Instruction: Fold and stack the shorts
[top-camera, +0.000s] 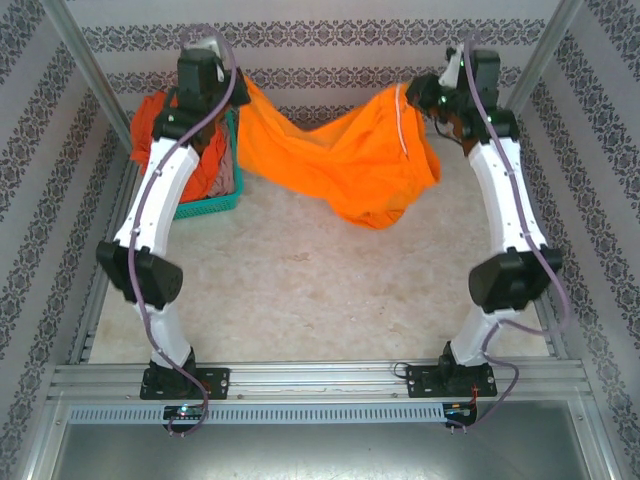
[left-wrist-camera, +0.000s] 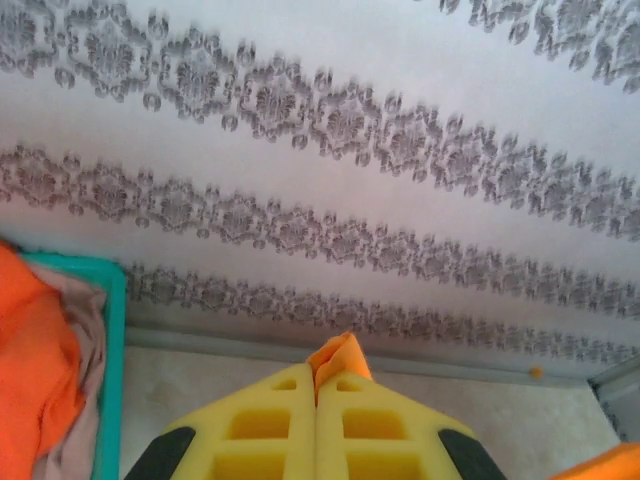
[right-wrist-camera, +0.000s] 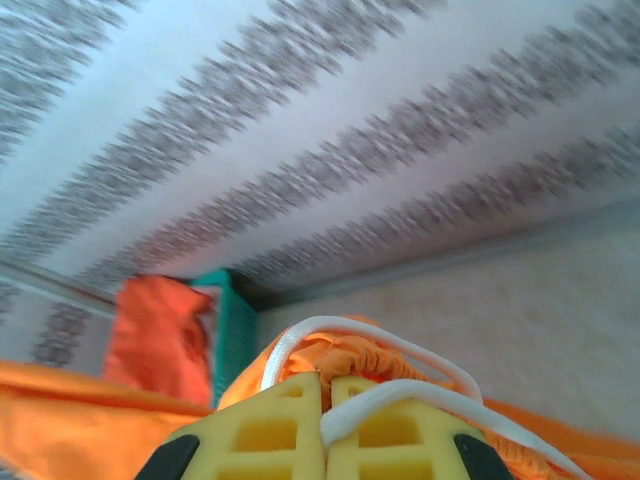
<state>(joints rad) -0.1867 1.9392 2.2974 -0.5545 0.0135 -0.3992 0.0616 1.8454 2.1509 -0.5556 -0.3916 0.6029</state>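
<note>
I see the yellow-orange shorts (top-camera: 350, 160) hanging in the air like a hammock between my two arms, over the far end of the table (top-camera: 300, 290). The sagging middle droops low, and its lowest fold seems to brush the tabletop. The left gripper (left-wrist-camera: 318, 380) is clamped on one edge, with only a small tuft of orange cloth poking out above its closed yellow fingers. The right gripper (right-wrist-camera: 326, 385) is pinched on the waistband at the other end, and the white drawstring (right-wrist-camera: 400, 395) loops across one finger. The teal basket (top-camera: 215, 205) sits just beside the left arm and holds the red-orange shorts (top-camera: 150, 125) and the dusty pink shorts (top-camera: 222, 165). My worry is the left hold: so little cloth shows past the fingers that spreading the arms could pull it free. On the right, I may be gripping cord more than fabric, which could slide. The hanging cloth passes close to the basket, so lowering carelessly could snag its rim or drag it.
</note>
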